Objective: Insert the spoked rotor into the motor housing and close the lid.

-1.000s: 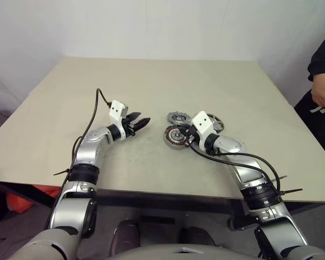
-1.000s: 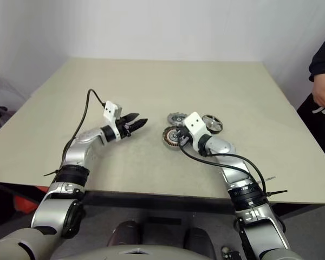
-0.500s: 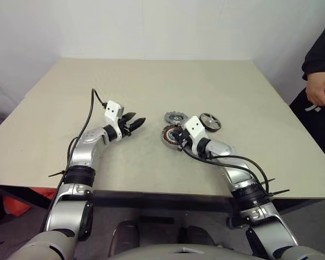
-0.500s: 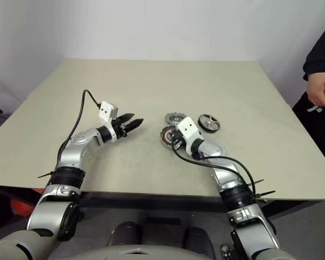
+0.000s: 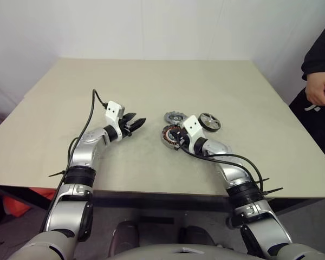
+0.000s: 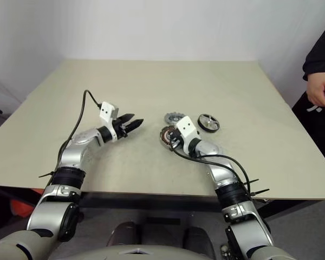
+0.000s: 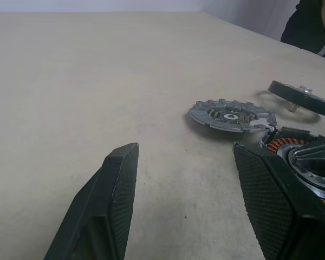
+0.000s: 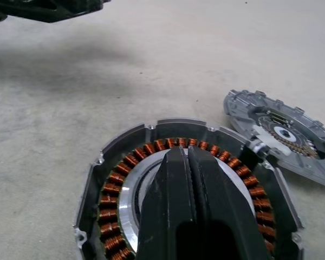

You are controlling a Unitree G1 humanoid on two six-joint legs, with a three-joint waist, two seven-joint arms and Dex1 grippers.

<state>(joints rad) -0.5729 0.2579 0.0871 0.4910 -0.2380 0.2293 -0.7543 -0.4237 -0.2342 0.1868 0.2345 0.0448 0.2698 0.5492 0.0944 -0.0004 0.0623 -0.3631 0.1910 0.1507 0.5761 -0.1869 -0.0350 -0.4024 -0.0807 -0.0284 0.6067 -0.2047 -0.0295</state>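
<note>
We see the motor housing (image 8: 189, 200), a grey cup ringed with copper windings; our right gripper (image 8: 187, 157) clenched over it; left gripper (image 7: 184, 162) released.

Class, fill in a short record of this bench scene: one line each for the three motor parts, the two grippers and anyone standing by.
motor housing: on the table, copper windings showing, no rotor in it
lid: flat on the table, just behind the housing
spoked rotor: on the table, right of the lid
right gripper: shut, over the housing's centre
left gripper: open, empty, left of the parts
person: at the table's right edge
</note>
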